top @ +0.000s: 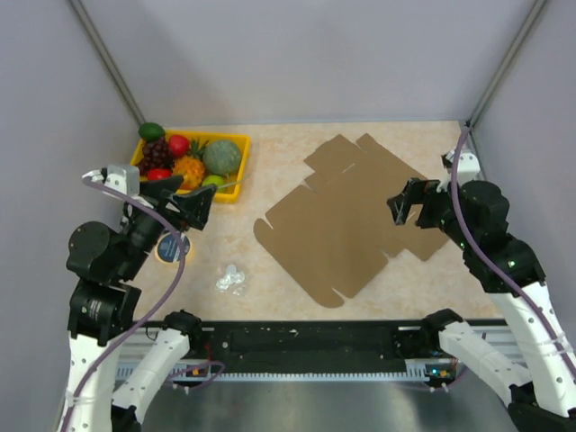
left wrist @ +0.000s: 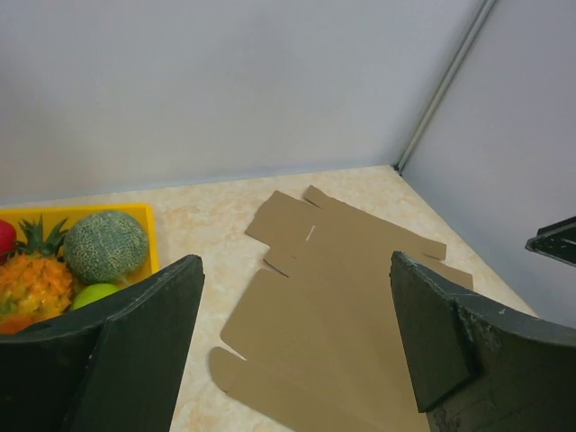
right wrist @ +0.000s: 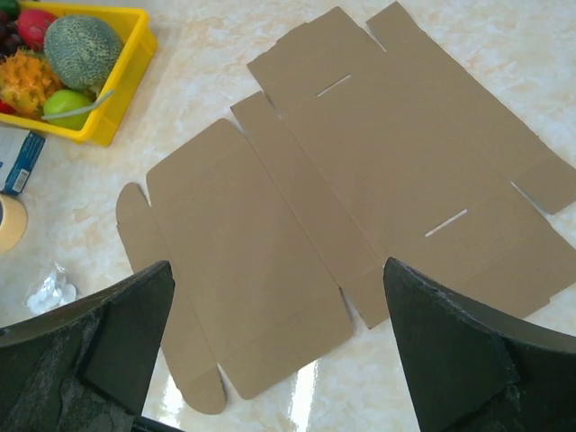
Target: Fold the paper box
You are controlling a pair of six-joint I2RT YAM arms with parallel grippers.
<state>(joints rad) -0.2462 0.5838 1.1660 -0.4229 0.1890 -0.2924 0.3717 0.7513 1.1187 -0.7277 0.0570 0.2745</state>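
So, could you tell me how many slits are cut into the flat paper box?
2. In the paper box, one slit lies toward the yellow tray; the other slit lies near the box's right edge. Its near edge is partly covered, so more may be hidden.

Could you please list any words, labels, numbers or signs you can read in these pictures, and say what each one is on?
No text can be read in any view.
On the paper box: none; it is plain brown with no print.
On the blue and white packet: any print is too small and blurred to read.
On the yellow tray: no label visible.
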